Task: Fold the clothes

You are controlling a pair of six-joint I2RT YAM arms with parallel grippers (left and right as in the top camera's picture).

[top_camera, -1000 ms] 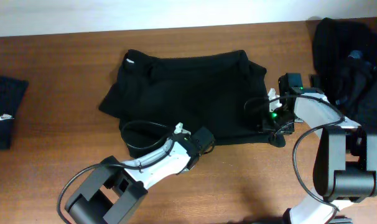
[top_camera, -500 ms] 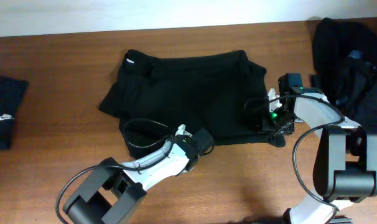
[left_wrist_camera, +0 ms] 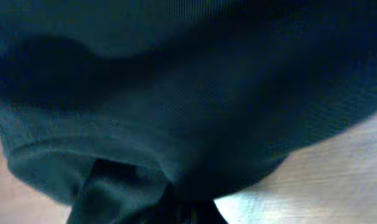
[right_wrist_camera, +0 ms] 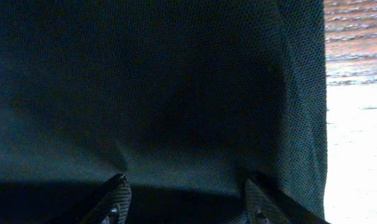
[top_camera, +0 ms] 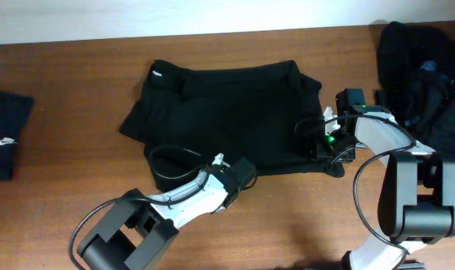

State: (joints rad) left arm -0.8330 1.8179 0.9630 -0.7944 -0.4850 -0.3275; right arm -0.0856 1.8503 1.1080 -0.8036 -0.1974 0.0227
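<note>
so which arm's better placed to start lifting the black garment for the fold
Left, probably. The left arm has its jaws shut on the black garment's near hem, with fabric bunched in them. The right arm has its jaws open over the right edge, not gripping yet.

1 black T-shirt [top_camera: 227,112] lies spread in the middle, a white tag [top_camera: 157,74] at its far-left corner, 1 folded black garment [top_camera: 6,120] with a white logo [top_camera: 7,140] sits at the left edge, and seemingly a heap of black clothes [top_camera: 423,75] lies far right.

table [top_camera: 77,90]: brown wood, grain visible | wall [top_camera: 137,15]: white, along far edge
</note>
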